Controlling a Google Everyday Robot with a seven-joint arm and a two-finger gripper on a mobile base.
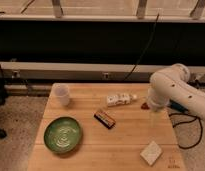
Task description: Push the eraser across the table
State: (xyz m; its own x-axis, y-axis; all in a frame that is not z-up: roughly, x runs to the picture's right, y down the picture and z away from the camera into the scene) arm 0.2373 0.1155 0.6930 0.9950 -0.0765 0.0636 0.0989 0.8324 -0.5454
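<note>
The eraser (104, 118), a small dark oblong block with an orange-brown stripe, lies slantwise near the middle of the light wooden table (121, 145). The white arm comes in from the right. Its gripper (155, 120) hangs over the table's right side, to the right of the eraser and clear of it. It holds nothing that I can see.
A green plate (62, 134) sits at the front left. A translucent cup (61, 94) stands at the back left. A white bottle (120, 100) lies on its side behind the eraser. A pale square pad (151, 152) lies at the front right. A small red object (144, 106) sits by the arm.
</note>
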